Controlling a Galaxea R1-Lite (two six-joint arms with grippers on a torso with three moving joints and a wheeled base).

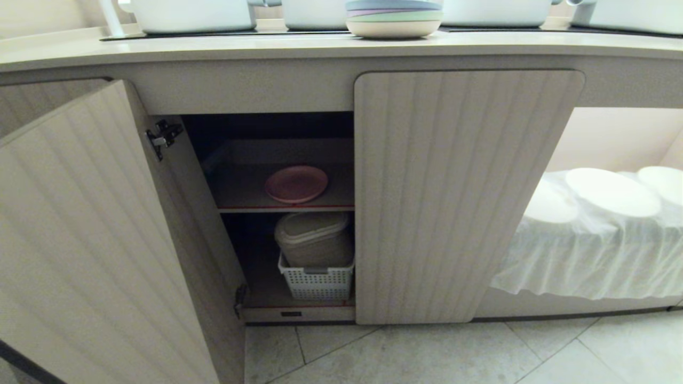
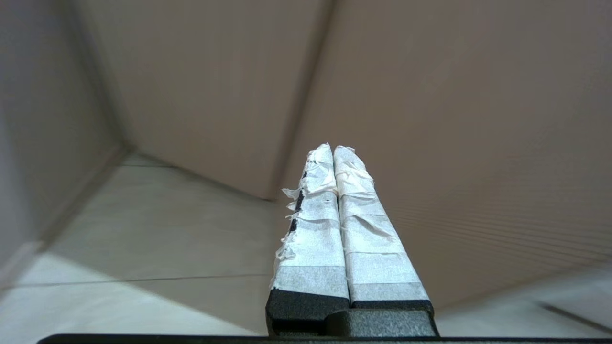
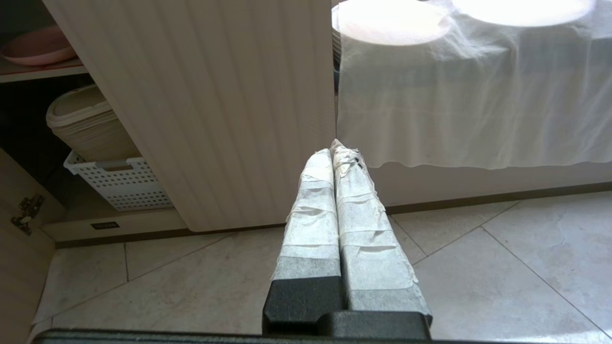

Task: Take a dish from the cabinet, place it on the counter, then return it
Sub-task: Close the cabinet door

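Observation:
The pink dish lies flat on the grey, red-edged upper shelf inside the cabinet. The cabinet's left door hangs wide open; its right door is closed. The dish's edge also shows in the right wrist view. The counter runs along the top. My left gripper is shut and empty, close beside the ribbed face of the open door, out of the head view. My right gripper is shut and empty, low over the floor before the closed door.
Below the dish a white perforated basket holds a beige lidded container. A stack of pastel plates and white pots stand on the counter. To the right, a recess holds white discs on white cloth. Tiled floor lies in front.

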